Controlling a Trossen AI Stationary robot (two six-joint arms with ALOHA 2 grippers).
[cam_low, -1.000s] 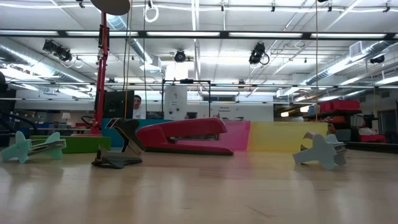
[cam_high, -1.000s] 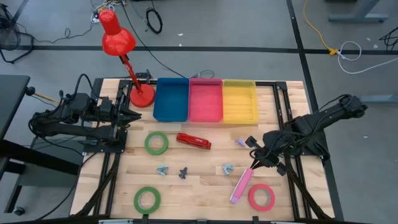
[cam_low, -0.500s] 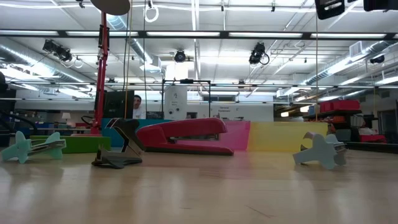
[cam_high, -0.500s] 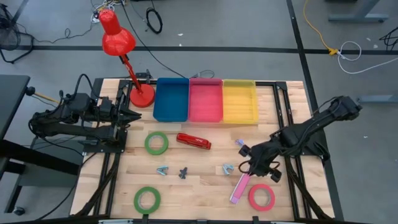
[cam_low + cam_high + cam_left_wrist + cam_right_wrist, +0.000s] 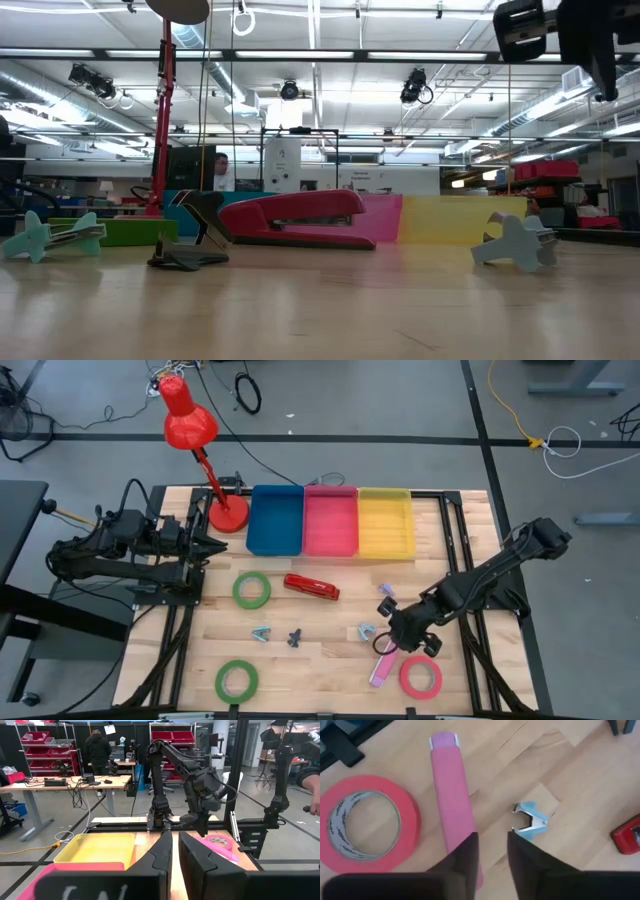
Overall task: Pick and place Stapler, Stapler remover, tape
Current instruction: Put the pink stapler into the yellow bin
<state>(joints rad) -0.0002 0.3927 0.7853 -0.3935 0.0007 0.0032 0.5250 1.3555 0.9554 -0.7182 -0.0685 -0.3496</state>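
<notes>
My right gripper (image 5: 384, 640) hangs above the table, its fingers (image 5: 492, 852) a narrow gap apart and empty. It stands over the pink stapler (image 5: 386, 662) (image 5: 451, 800), which lies flat. A light-blue staple remover (image 5: 366, 631) (image 5: 530, 822) lies just beside it. The red tape roll (image 5: 421, 677) (image 5: 365, 825) lies flat next to the pink stapler. A red stapler (image 5: 311, 587) (image 5: 300, 218) lies mid-table. Two green tape rolls (image 5: 251, 590) (image 5: 236, 680) lie flat at the left. My left gripper (image 5: 205, 546) waits shut at the table's left edge.
Blue (image 5: 275, 520), pink (image 5: 331, 520) and yellow (image 5: 386, 522) bins stand in a row at the far edge. A red desk lamp (image 5: 228, 514) stands far left. More staple removers lie about: light-blue (image 5: 261, 633), dark (image 5: 294, 638), purple (image 5: 386, 589).
My right gripper has moved toward the table's left and near edges and come down, from beside the purple staple remover to above the pink stapler. It now shows at the top of the low view. Nothing on the table has moved.
</notes>
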